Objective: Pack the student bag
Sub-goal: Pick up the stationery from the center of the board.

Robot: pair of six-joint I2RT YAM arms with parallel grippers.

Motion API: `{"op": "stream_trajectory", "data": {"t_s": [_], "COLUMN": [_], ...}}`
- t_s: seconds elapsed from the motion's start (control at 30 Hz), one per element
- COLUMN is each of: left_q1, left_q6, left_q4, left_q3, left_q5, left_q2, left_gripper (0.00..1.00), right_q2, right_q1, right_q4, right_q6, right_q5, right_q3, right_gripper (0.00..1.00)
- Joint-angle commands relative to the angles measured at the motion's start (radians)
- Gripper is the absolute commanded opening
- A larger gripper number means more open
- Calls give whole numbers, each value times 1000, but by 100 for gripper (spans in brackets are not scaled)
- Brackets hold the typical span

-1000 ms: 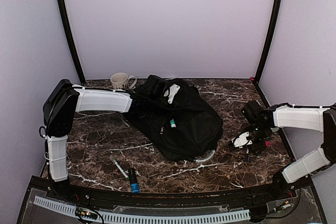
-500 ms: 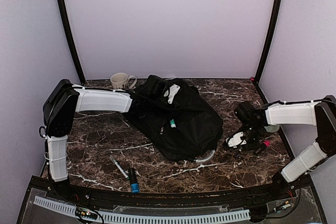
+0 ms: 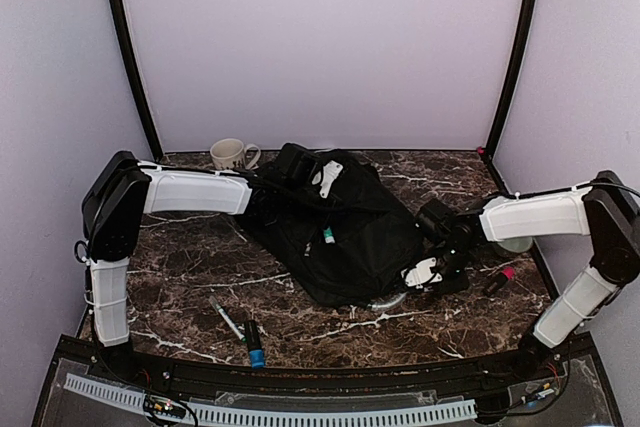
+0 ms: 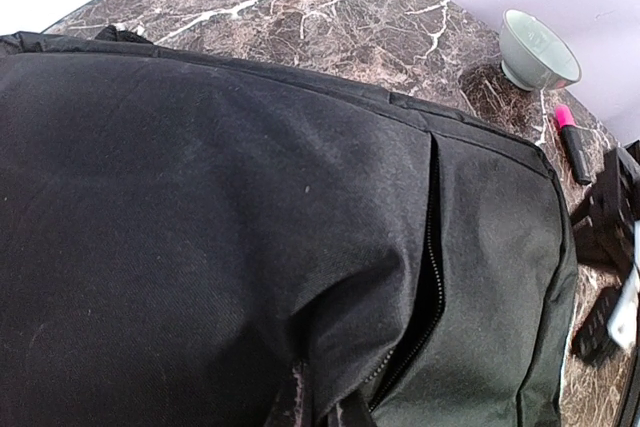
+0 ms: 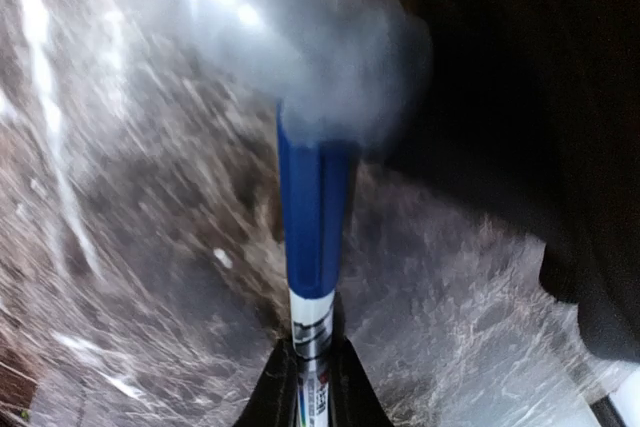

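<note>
With student bag [image 3: 350, 232] lying mid-way across the surface [image 3: 200, 257], hold left hand [image 3: 300, 167] closed on its far-end fabric to gape the zip opening [image 4: 430, 247], then steer blue pen [image 5: 313, 217], clamped in right hand [image 5: 305, 372] beside the bag, tip-first inside.

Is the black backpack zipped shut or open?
Open, at least at one zipper. In the left wrist view the backpack has a zipper parted into a dark slit, with its teeth showing along the edge.
</note>
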Motion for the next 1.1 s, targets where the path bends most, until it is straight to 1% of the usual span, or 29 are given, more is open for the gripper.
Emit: {"op": "stream_trajectory", "data": {"t_s": [0.0,0.13,0.27,0.33,0.43,0.6,0.8,0.93,1.07], "left_q1": [-13,-13,-13,-13,-13,-13,-13,-13,-13], "left_q6": [7,9,9,9,9,10,7,9,9], "left_q4": [-73,-75,-75,-76,-75,-73,-73,-74,-78], "left_q3": [-13,-12,-13,-13,-12,-13,-13,-12,-9], "left_q5": [71,71,71,71,71,71,71,71,72], "left_q2": [-29,-29,-29,-29,-29,-28,-29,-29,-29], "left_gripper": [0,0,0,0,0,0,0,0,0], "right_q2": [46,46,45,46,-3,-37,-69,-76,-64], "right_q1": [123,201,216,215,215,204,182,174,174], "right_q4": [-57,-76,-86,-89,-86,-87,-110,-95,-91], "right_q6": [106,140,171,190,205,218,217,228,250], "right_q5": [-172,-178,-184,-185,-167,-132,-120,-77,-85], "right_q3": [-15,-8,-3,-9,-35,-80,-123,-155,-159], "right_gripper": [9,9,9,14,21,23,19,13,5]}}
